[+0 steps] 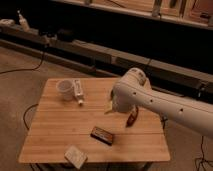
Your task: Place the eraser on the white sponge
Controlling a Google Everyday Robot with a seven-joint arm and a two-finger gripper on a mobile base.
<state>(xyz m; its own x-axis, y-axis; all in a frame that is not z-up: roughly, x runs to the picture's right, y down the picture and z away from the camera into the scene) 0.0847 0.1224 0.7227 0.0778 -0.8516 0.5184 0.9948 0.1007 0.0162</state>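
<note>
The eraser (102, 134), a flat dark block with an orange-brown top, lies on the wooden table (55, 125) near the front centre. The white sponge (75, 156), a pale squarish block, lies at the table's front edge, left of and nearer than the eraser, apart from it. My gripper (110, 106) hangs below the white arm (150, 100) over the table's middle right, above and behind the eraser, holding nothing that I can see.
A white cup (65, 88) stands at the back left with a small white tube-like object (78, 92) beside it. A reddish-brown elongated tool (132, 117) lies right of the gripper. Dark shelving and cables run behind the table.
</note>
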